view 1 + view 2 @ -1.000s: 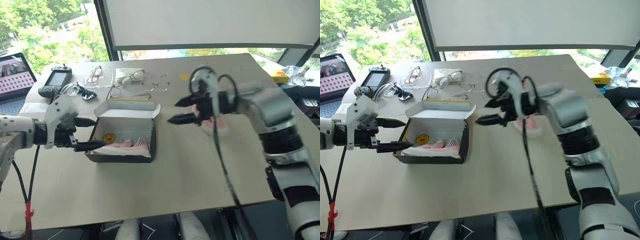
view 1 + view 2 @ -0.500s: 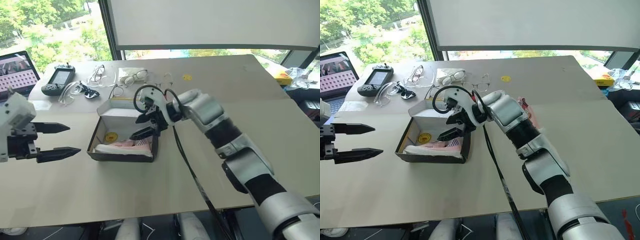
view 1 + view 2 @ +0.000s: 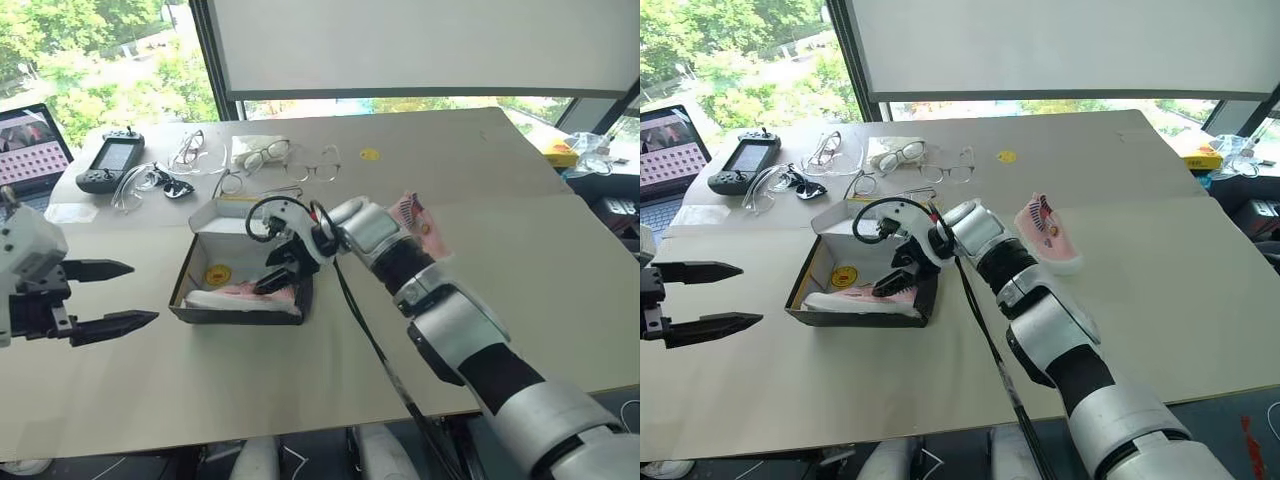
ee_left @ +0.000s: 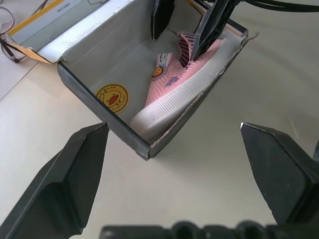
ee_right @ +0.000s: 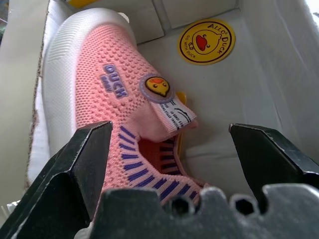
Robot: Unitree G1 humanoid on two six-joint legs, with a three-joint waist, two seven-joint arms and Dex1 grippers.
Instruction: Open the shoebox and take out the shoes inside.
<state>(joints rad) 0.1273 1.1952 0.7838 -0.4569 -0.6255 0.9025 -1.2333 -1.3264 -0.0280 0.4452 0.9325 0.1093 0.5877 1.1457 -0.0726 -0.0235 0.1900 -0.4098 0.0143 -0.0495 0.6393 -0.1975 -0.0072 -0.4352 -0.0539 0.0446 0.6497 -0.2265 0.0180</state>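
The shoebox (image 3: 238, 313) lies open on the table, its lid (image 3: 262, 207) folded back behind it. One pink shoe (image 3: 232, 294) lies inside along the near wall, toe to the left. My right gripper (image 3: 275, 268) reaches down into the box and is open, one finger on each side of the shoe's striped heel opening (image 5: 149, 149). The second pink shoe (image 3: 1048, 234) lies on the table to the right of the box. Just left of the box, my left gripper (image 3: 140, 293) is open and holds nothing.
Several pairs of glasses (image 3: 265, 155), a handheld controller (image 3: 110, 163) and a laptop (image 3: 30, 140) lie behind and left of the box. A small yellow disc (image 3: 370, 154) sits farther back. A yellow sticker (image 4: 113, 97) marks the box floor.
My right gripper swung left from beside the shoe on the table and sank into the box over the other shoe. My left gripper drew back leftward from the box's side.
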